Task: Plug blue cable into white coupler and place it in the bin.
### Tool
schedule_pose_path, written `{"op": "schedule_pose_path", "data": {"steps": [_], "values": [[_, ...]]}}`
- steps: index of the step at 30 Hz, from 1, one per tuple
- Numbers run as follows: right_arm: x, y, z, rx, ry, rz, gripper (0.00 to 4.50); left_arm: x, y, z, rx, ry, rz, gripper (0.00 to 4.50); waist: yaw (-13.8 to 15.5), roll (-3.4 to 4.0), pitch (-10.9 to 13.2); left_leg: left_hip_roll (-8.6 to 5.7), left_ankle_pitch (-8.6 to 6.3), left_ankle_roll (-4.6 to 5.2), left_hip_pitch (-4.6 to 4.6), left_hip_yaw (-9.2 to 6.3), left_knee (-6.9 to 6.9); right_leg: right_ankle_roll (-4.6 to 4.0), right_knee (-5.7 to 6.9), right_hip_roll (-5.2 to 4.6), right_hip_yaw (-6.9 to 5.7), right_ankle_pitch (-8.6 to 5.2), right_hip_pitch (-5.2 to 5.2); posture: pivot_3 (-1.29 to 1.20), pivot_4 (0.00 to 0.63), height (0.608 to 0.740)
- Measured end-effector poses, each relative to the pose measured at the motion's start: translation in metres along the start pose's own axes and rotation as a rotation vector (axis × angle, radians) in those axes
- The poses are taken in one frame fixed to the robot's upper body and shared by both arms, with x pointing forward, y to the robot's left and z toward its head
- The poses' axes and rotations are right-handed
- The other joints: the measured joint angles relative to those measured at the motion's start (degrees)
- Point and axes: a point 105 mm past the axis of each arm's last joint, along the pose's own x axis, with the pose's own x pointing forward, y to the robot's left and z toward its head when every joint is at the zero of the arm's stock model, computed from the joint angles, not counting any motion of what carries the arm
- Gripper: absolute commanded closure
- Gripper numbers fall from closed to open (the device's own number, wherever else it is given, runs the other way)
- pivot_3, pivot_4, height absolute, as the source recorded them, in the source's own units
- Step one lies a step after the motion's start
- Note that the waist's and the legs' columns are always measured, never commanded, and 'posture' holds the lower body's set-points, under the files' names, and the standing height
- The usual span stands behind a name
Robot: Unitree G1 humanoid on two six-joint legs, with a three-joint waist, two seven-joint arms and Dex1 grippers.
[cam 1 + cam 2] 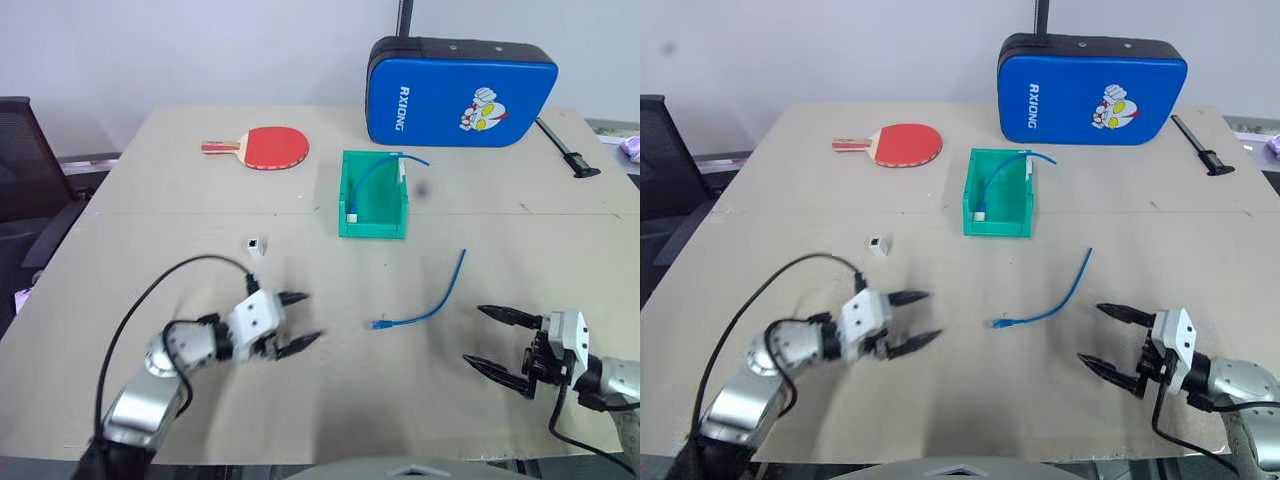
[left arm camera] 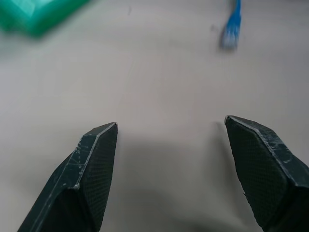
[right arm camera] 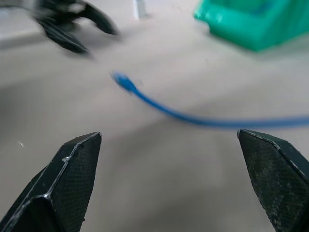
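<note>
Risk: white coupler (image 1: 258, 245) is tiny and may skid under left gripper (image 1: 298, 321). Both grippers gape empty; right gripper (image 1: 493, 339) near blue cable (image 1: 432, 305).

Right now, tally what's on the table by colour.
Blue: 3 (loose blue cable, cable in bin, padded case)
Green: 1 (bin)
White: 1 (white coupler)
Red: 1 (paddle)
Black: 1 (tool)
Total: 7
</note>
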Motion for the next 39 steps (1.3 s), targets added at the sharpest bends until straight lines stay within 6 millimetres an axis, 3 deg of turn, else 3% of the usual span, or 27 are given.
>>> {"op": "schedule_pose_path", "data": {"steps": [4, 9, 15, 23, 26, 27, 29, 31, 32, 36, 39], "values": [[0.004, -0.005, 0.005, -0.002, -0.001, -0.017, 0.05, 0.024, 0.011, 0.008, 0.032, 0.004, -0.070, 0.87, -0.3, -0.08, 0.1, -0.04, 0.00, 0.00, -0.15, -0.04, 0.00, 0.12, -0.06, 0.02, -0.03, 0.06, -0.07, 0.00, 0.150, 0.681], [-0.004, -0.003, 0.002, 0.005, 0.021, -0.062, 0.05, 0.048, 0.002, 0.014, 0.055, 0.004, -0.237, 0.87, -0.5, -0.08, 0.1, -0.15, 0.00, 0.00, -0.47, -0.22, 0.01, 0.26, -0.05, 0.04, -0.12, 0.09, -0.29, 0.00, 0.150, 0.681], [-0.008, -0.004, 0.000, 0.009, 0.023, -0.106, 0.05, 0.055, -0.012, 0.017, 0.056, 0.018, -0.374, 0.87, -0.6, -0.08, 0.1, -0.18, 0.01, 0.00, -0.52, -0.28, 0.11, 0.26, 0.00, 0.08, -0.13, 0.08, -0.32, 0.00, 0.150, 0.681], [-0.009, -0.004, -0.002, 0.003, 0.014, -0.143, 0.05, 0.071, -0.015, 0.023, 0.065, 0.025, -0.338, 0.87, -0.4, -0.08, 0.0, -0.30, 0.02, 0.02, -0.52, -0.32, 0.21, 0.28, -0.01, -0.02, -0.07, 0.09, -0.22, 0.00, 0.150, 0.681], [-0.009, -0.004, -0.002, -0.005, 0.009, -0.151, 0.00, 0.074, -0.018, 0.024, 0.037, 0.033, -0.308, 1.66, -0.4, -0.08, 0.0, -0.30, 0.02, 0.02, -0.52, -0.32, 0.22, 0.30, 0.01, -0.04, -0.06, 0.10, -0.21, 0.00, 0.150, 0.681], [-0.009, -0.005, -0.001, -0.009, 0.006, -0.156, 0.00, 0.075, -0.018, 0.025, 0.035, 0.036, -0.299, 2.28, -0.4, -0.08, 0.0, -0.30, 0.02, 0.02, -0.51, -0.34, 0.22, 0.30, 0.03, -0.04, -0.08, 0.10, -0.21, 0.00, 0.150, 0.681], [-0.008, -0.005, -0.002, -0.012, 0.008, -0.158, 0.00, 0.074, -0.016, 0.025, 0.037, 0.043, -0.282, 3.03, -0.5, -0.08, 0.0, -0.30, 0.02, 0.02, -0.49, -0.37, 0.22, 0.29, 0.06, -0.02, -0.09, 0.10, -0.21, 0.00, 0.150, 0.681], [-0.008, -0.005, -0.001, -0.018, 0.011, -0.157, 0.00, 0.072, -0.014, 0.025, 0.034, 0.049, -0.268, 4.19, -0.6, -0.07, 0.0, -0.29, 0.02, 0.02, -0.49, -0.41, 0.22, 0.29, 0.06, 0.02, -0.12, 0.10, -0.21, 0.00, 0.150, 0.681], [-0.008, -0.006, -0.001, -0.019, 0.010, -0.157, 0.00, 0.072, -0.014, 0.025, 0.032, 0.048, -0.266, 4.46, -0.6, -0.06, 0.0, -0.29, 0.02, 0.02, -0.49, -0.41, 0.22, 0.29, 0.06, 0.02, -0.13, 0.10, -0.21, 0.00, 0.150, 0.681], [-0.004, -0.005, 0.002, 0.018, -0.024, -0.173, 0.00, 0.067, -0.020, 0.026, -0.053, 0.016, -0.266, 4.46, -0.7, -0.05, 0.0, -0.20, 0.03, 0.01, -0.54, -0.55, 0.21, 0.29, 0.06, 0.03, -0.15, 0.10, -0.21, 0.00, 0.150, 0.681], [0.002, 0.008, 0.008, 0.170, -0.069, -0.149, 0.00, 0.065, -0.020, 0.032, -0.275, -0.072, -0.231, 4.46, -0.5, -0.01, 0.0, -0.14, 0.03, -0.01, -0.67, -0.78, 0.22, 0.30, 0.06, -0.03, -0.27, 0.10, -0.22, 0.00, 0.150, 0.681]]}}
